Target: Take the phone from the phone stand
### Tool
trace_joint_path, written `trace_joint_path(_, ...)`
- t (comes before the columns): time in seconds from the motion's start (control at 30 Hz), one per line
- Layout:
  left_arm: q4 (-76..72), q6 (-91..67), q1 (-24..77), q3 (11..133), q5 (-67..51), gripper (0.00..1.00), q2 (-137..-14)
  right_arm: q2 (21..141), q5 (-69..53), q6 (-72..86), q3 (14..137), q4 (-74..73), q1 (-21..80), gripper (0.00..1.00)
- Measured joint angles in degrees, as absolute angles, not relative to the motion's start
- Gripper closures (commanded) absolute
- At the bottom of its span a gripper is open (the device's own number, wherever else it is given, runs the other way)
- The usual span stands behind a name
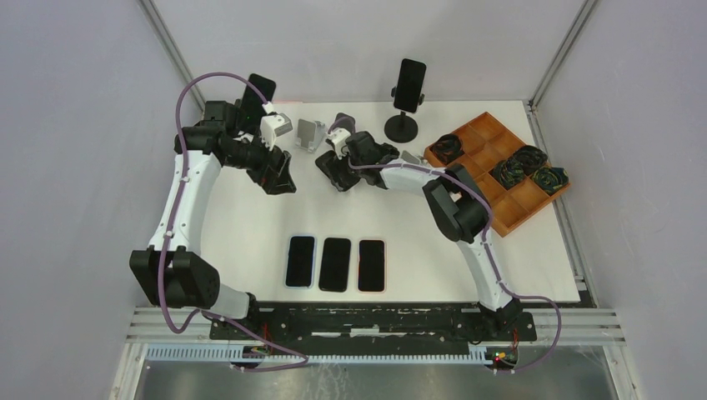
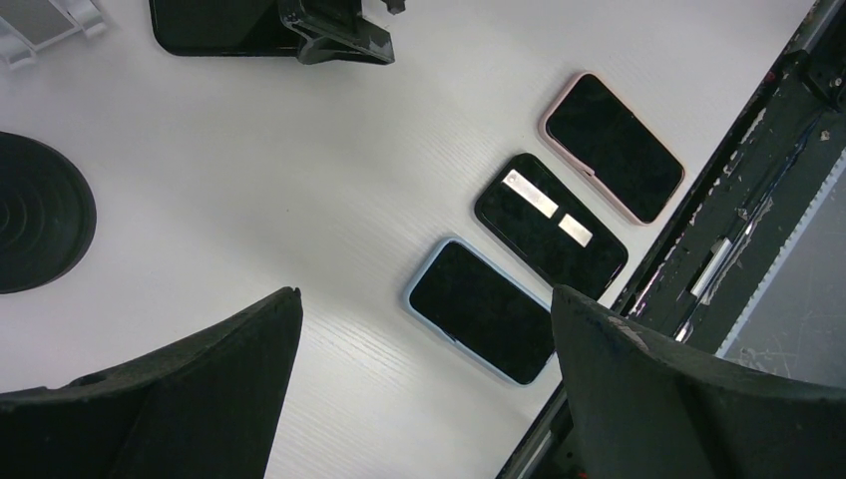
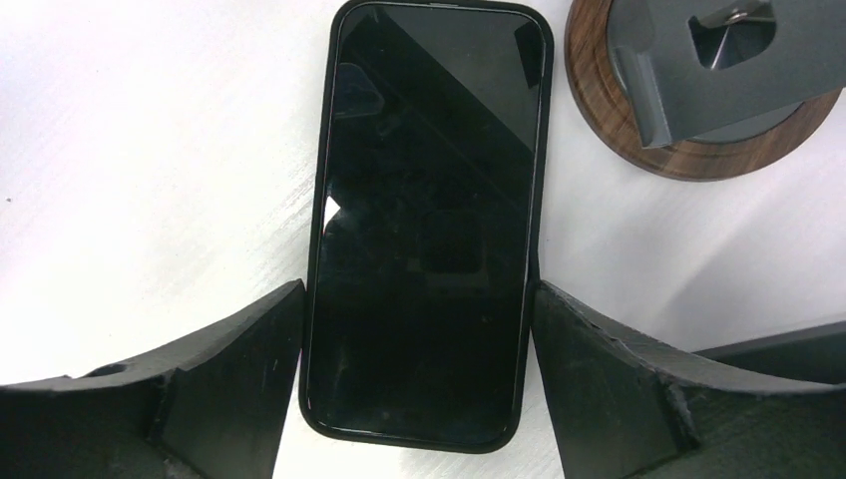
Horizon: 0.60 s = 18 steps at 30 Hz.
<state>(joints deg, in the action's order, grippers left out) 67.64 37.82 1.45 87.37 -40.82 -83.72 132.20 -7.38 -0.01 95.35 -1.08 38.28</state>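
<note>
Over the white table (image 1: 250,221) my right gripper (image 3: 417,299) clamps the black phone (image 3: 424,200) by its long edges, beside the wood-based phone stand (image 3: 698,90); I judge it light, stiff, slick; left gripper (image 2: 427,299) gapes empty.

Left arm (image 1: 185,200) runs up the left side and folds at the far end, its wrist turned back toward the middle. The left gripper (image 1: 278,177) points down, fingers (image 2: 200,389) spread wide. Over to the right arm (image 1: 467,225): it bends left across the centre, right gripper (image 1: 337,172) down low, fingers (image 3: 219,369) pressed against both long edges of the phone (image 3: 424,230).
</note>
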Motion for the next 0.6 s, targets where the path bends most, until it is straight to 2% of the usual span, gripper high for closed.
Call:
trace_joint_path(0.2, 67.6, 37.8, 1.5, 87.4, -40.8, 0.0, -83.7, 132.1, -2.7, -0.6, 95.9, -2.2, 39.5, 0.64)
trace_joint_path(0.3, 67.5, 37.8, 1.4, 87.4, -40.8, 0.0, -83.7, 131.9, -2.4, -0.2, 96.1, -2.6, 39.6, 0.84)
trace_joint_path(0.47, 67.1, 37.7, 0.6, 87.4, -40.9, 0.0, -83.7, 129.8, -1.3, 1.1, 94.3, -4.4, 40.3, 0.88)
trace_joint_path(0.6, 65.8, 35.9, -1.6, 87.4, -41.1, 0.0, -83.7, 121.6, -1.5, 2.9, 85.9, -5.7, 41.0, 0.88)
